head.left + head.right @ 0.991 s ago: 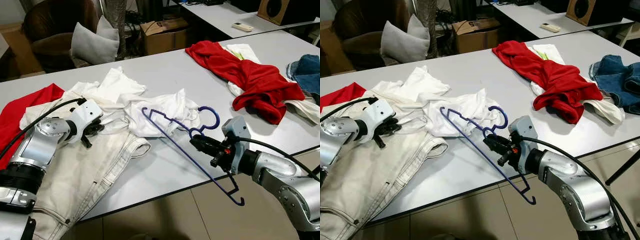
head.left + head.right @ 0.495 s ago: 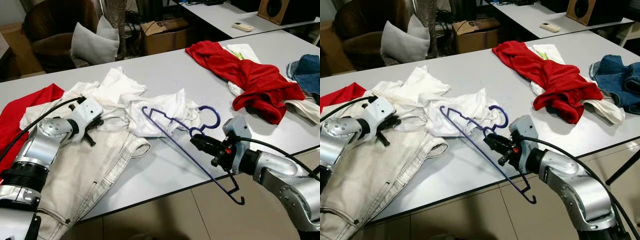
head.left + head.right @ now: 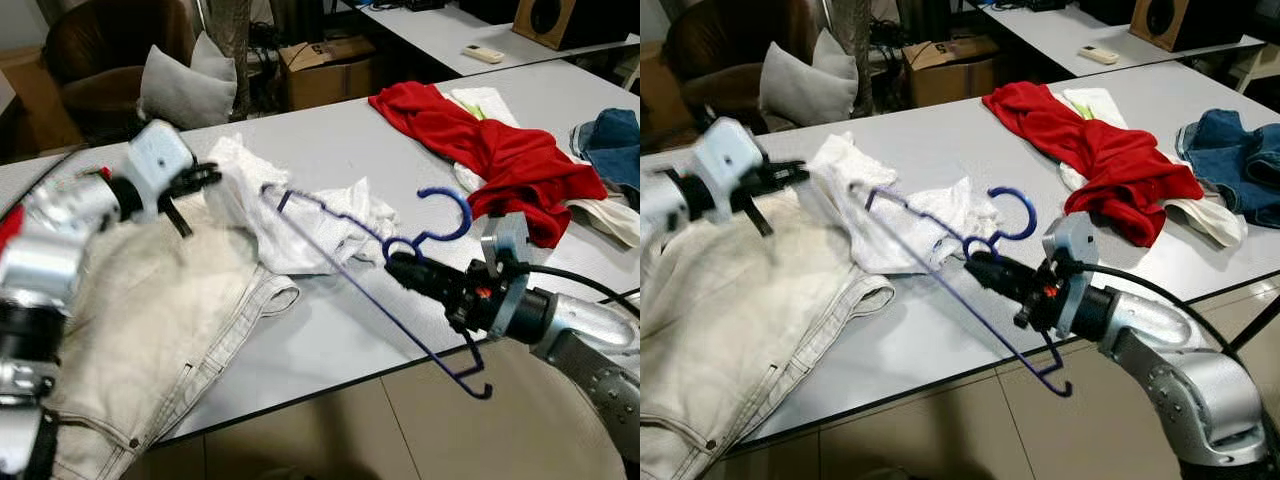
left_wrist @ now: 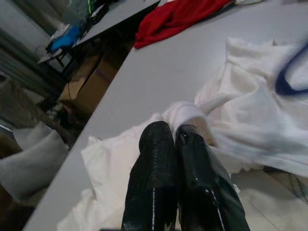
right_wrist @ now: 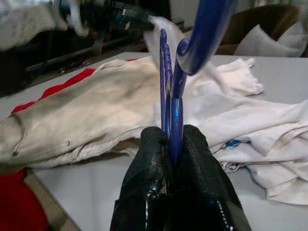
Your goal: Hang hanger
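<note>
The blue hanger [image 3: 380, 290] is up off the table [image 3: 330, 140], held near its neck by the right gripper [image 3: 400, 270], whose fingers are clamped tight on the wire just below the hook. The hook curls upward beside the gripper; the far shoulder reaches out over the white shirt [image 3: 320, 215], and the near end juts past the table edge toward the floor.

The left gripper [image 3: 205, 175] is raised over the far side of the pile, fingers pressed together on a pinch of white cloth, as the left wrist view makes plain. It looks like the shirt is being lifted so the hanger can be fed into it.

My worry is that pinch: it's only a small fold, and if the cloth slips free the shirt drops back in a heap. The hanger's tip could also snag a sleeve or the wrong layer, since the shirt lies bunched. The beige trousers [image 3: 150, 330] lie right against it and might get dragged along. And the hanger is gripped at one narrow point, so any tug from the fabric could twist it in the fingers.

The red garment [image 3: 490, 150] lies well apart, out of the way.
</note>
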Controlling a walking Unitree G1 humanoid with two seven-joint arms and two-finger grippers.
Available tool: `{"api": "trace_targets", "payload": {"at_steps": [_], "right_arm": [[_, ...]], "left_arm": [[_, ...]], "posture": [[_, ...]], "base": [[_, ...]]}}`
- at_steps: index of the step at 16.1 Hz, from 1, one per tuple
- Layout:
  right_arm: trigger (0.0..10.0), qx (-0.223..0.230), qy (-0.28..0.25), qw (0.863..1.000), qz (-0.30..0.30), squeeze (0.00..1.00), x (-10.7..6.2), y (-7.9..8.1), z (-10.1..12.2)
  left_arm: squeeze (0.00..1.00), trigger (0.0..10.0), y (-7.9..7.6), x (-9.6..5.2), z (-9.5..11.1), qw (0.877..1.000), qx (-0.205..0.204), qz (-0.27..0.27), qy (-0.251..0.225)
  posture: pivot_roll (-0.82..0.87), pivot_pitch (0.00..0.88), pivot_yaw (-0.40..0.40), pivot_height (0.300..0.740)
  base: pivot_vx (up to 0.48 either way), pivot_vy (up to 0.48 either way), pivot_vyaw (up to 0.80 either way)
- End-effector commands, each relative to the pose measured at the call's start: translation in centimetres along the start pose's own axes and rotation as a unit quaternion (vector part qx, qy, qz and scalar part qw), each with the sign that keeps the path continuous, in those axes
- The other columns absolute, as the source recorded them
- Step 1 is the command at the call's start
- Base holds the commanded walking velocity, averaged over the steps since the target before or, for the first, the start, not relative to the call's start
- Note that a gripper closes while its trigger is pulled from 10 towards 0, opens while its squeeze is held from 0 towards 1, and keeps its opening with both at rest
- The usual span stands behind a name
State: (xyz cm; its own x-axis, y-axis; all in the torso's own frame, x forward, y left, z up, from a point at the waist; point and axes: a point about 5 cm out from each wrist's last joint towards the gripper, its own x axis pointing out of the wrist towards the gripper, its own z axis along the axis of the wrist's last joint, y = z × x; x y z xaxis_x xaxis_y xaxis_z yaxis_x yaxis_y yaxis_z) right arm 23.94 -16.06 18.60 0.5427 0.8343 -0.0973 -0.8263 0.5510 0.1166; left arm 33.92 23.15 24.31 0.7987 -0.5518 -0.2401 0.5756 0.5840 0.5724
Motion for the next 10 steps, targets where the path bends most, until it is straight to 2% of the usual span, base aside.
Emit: {"api": "trace_targets", "payload": {"at_steps": [1,5,8,10], "right_arm": [[10.0,-0.006,0.000,1.000,0.018,0.00,0.2,0.6,0.3],[10.0,-0.006,0.007,1.000,0.010,0.00,0.2,0.3,0.2],[10.0,-0.003,0.015,1.000,-0.005,0.00,1.1,-0.2,-0.2],[10.0,-0.005,0.013,1.000,-0.001,0.00,2.1,-0.4,-0.1]], "left_arm": [[0.00,0.0,0.5,-0.4,0.7,1.000,0.010,0.000,-0.001],[0.00,0.0,0.0,-0.3,1.3,1.000,0.013,-0.023,0.008],[0.00,0.0,-1.2,0.1,2.2,0.998,0.008,-0.067,0.000],[0.00,0.0,-2.3,0.9,2.8,0.996,0.006,-0.092,-0.004]], "posture": [[0.02,0.000,0.101,0.740],[0.01,0.000,0.102,0.740],[0.01,0.000,0.107,0.740],[0.01,0.000,0.109,0.740]], "base": [[0.000,0.000,0.00],[0.000,0.000,0.00],[0.000,0.000,0.00],[0.000,0.000,0.00]]}}
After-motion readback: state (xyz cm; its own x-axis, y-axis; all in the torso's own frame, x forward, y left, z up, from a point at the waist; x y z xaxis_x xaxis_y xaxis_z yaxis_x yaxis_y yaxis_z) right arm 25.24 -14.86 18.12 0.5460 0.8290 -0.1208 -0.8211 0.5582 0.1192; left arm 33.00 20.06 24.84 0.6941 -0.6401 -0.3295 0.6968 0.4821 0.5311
